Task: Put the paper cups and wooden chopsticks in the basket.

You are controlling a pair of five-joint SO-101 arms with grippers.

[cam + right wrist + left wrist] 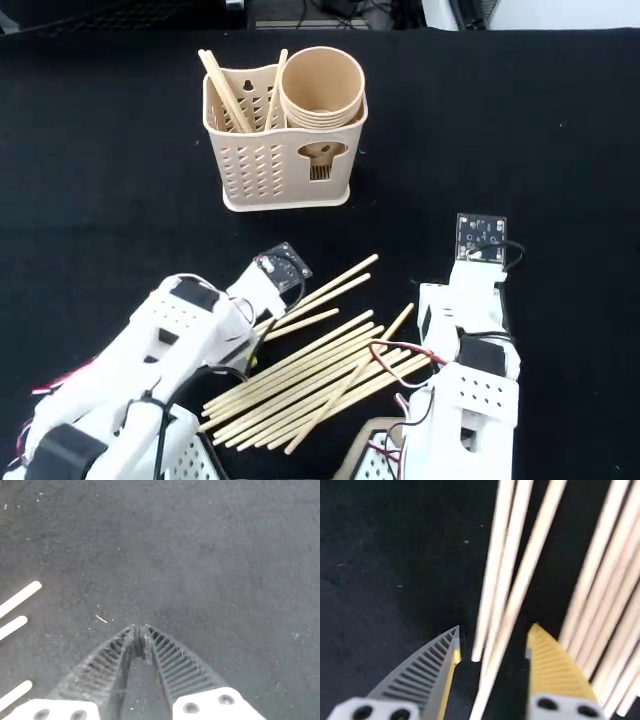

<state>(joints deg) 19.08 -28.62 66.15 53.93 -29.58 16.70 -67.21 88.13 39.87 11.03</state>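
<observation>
A beige perforated basket stands at the back of the black table. Stacked paper cups sit in its right compartment and a few wooden chopsticks lean in its left one. Several loose chopsticks lie in a pile between the two arms. My left gripper is open, low over the pile's left end, with about three chopsticks running between its fingers. My right gripper is shut and empty over bare cloth to the right of the pile, with chopstick ends off to one side.
The left arm comes in from the lower left and the right arm from the lower right, flanking the pile. Black cloth covers the whole table, with free room around the basket.
</observation>
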